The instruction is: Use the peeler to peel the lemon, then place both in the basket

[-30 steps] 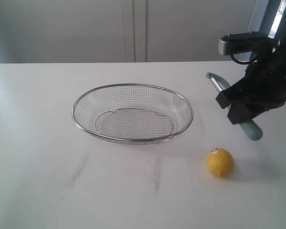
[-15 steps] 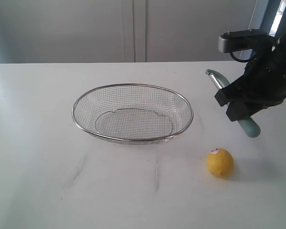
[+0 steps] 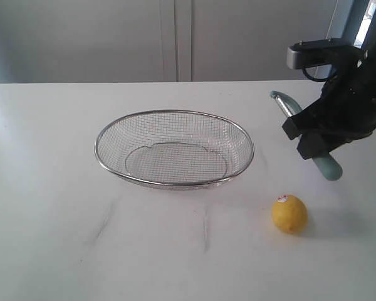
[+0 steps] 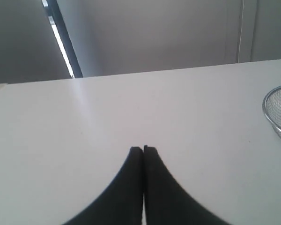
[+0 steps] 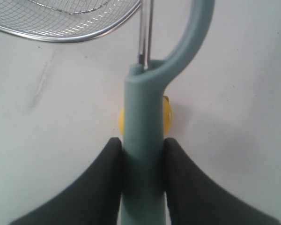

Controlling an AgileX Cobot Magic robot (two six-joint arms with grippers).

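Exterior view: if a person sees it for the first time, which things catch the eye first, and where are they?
The large wire-mesh basket stands empty in the middle of the white table. At the right, the black right gripper holds the teal peeler above the table, jaws closed on its handle. The yellow lemon lies on the table at the front right, apart from the basket.

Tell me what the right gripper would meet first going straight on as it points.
Probably the lemon: in the wrist view it shows just past the right gripper, behind the held peeler. Depth is unclear, so it might reach bare table beside it instead.
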